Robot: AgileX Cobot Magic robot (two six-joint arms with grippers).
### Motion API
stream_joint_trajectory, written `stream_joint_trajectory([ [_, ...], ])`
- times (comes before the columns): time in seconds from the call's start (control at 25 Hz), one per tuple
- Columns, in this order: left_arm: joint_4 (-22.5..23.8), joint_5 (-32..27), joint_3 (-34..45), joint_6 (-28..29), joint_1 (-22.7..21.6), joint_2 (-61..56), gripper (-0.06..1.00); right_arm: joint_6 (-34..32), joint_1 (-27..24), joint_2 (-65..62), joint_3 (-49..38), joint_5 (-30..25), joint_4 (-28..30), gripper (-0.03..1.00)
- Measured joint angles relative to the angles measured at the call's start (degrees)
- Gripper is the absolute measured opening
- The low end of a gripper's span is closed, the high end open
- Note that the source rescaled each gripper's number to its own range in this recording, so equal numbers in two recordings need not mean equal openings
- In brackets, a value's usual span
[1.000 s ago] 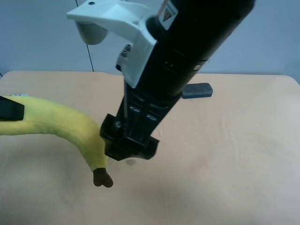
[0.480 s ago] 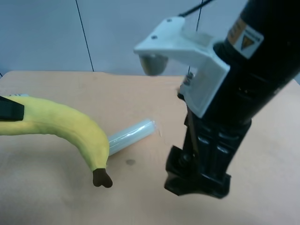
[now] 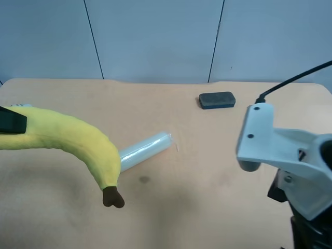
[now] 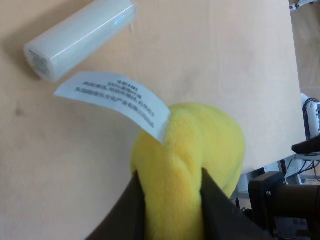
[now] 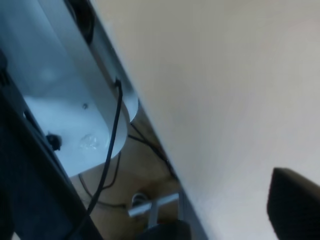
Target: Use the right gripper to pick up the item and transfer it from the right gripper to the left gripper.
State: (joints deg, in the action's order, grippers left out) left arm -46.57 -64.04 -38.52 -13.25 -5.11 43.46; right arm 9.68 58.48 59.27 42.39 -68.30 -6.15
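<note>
The item is a yellow plush banana point(image 3: 67, 137) with a brown tip, held in the air over the table at the exterior high view's left. My left gripper point(image 4: 172, 212) is shut on it, one dark finger on each side; its black body shows at the exterior view's left edge point(image 3: 10, 120). A white label point(image 4: 115, 97) hangs from the banana point(image 4: 200, 145). The right arm point(image 3: 290, 155) is at the lower right, away from the banana. Only one dark fingertip point(image 5: 295, 202) shows in the right wrist view, with nothing held.
A clear plastic cylinder point(image 3: 144, 150) lies on the tan table point(image 3: 218, 155) just behind the banana's tip; it also shows in the left wrist view point(image 4: 80, 37). A dark grey block point(image 3: 217, 99) lies at the back. The right wrist view looks along the table's edge point(image 5: 150, 125).
The right arm has swung away from the banana to the lower right of the exterior view, uncovering the cylinder. The banana and the left gripper have not moved.
</note>
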Motion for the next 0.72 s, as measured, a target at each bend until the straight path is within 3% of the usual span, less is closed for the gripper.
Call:
stream_joint_trajectory([
  [0.48, 0.0, 0.0, 0.0, 0.0, 0.0, 0.0, 0.0, -3.07, 0.0, -30.74, -13.16, 5.77, 3.05, 1.0],
  [0.72, 0.0, 0.0, 0.0, 0.0, 0.0, 0.0, 0.0, -10.18, 0.0, -42.53, -13.44, 6.82, 8.61, 1.0],
])
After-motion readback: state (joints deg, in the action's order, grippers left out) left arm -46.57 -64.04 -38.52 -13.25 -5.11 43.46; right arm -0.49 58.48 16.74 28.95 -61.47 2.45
